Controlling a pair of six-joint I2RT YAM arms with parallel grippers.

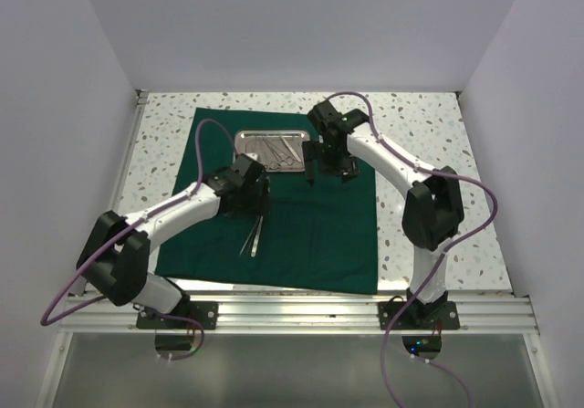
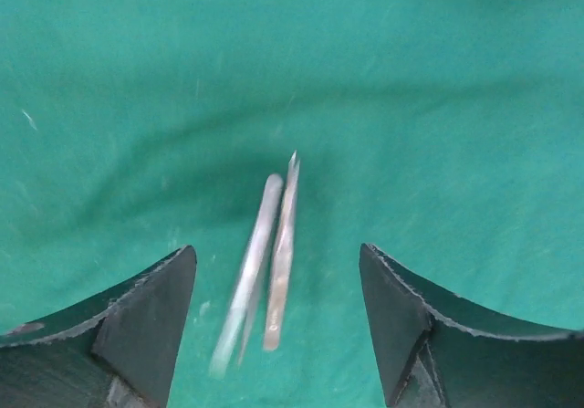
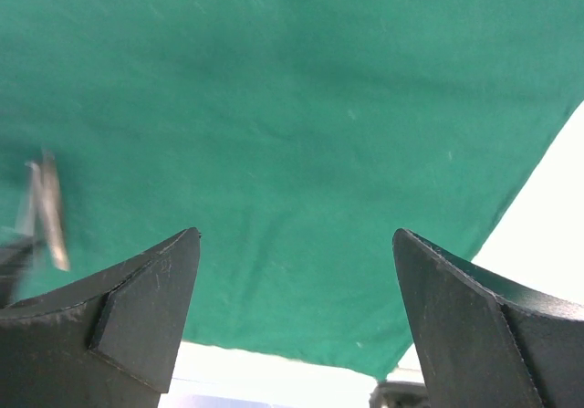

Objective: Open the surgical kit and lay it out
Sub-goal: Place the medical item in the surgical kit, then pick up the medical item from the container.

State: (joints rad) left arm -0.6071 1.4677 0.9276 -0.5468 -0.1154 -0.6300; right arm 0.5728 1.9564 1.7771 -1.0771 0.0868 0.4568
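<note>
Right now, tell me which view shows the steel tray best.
Top external: only it shows the steel tray, at the far end of the green cloth, instruments inside. Both wrist views show just cloth and loose instruments.

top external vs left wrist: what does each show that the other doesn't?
Only top external: the tray holding instruments at the far edge of the cloth, the right tool beside the tray, and the speckled table.
Only left wrist: the left tool up close, its fingers spread wide with nothing gripped.
Both: the green cloth and two slim silver pieces on it under the left tool. They are blurred in the wrist view.
</note>
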